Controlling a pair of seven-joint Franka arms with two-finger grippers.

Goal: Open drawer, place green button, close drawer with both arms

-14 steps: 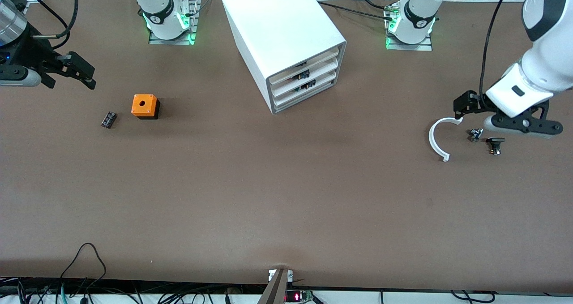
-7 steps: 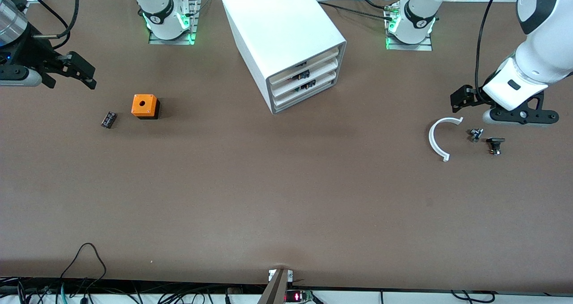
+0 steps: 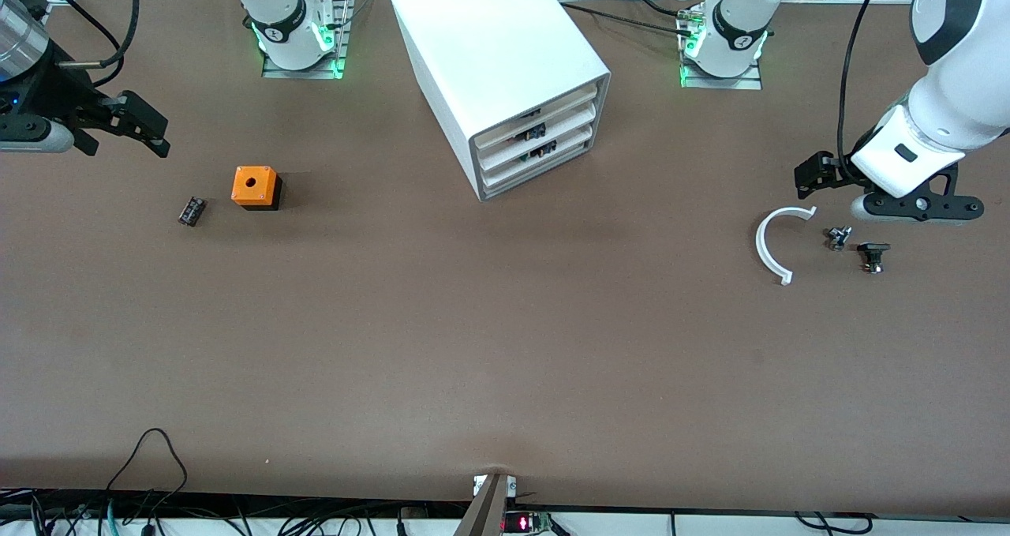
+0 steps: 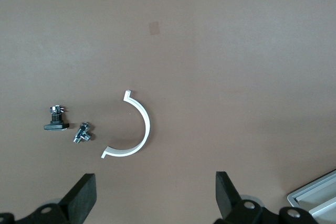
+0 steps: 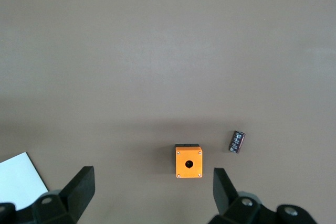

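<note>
Two tiny parts lie nearest the front camera, at the left arm's end of the counter (image 3: pixel 505 346): a black part (image 3: pixel 872 256) with a flat top and, just beside it, a small shiny part (image 3: pixel 837 238). I think one of them is the button, most likely the black one, but you cannot see a green cap on either, so look again before you grab. A white half ring (image 3: pixel 776 245) curves near them, a bit closer to the middle of the counter. Your left hand (image 4: pixel 155 184) hangs over the counter just beside these small parts, with its fingers wide apart and nothing in them. That makes the left arm the one much closer to the button, so it looks like the one to pick it up. At the right arm's end lie a small black block (image 3: pixel 191 211) and an orange box (image 3: pixel 255 187) with a round hole. Your right hand (image 5: pixel 152 187) hangs over that end, fingers wide apart and empty too. It waits. Farther from the camera stands the white cabinet (image 3: pixel 505 46), and every drawer (image 3: pixel 536 145) in it is shut. The fronts turn partly toward the left arm's end. Little dark marks sit on some fronts, too small to make out. Nothing tells which drawer to open.
</note>
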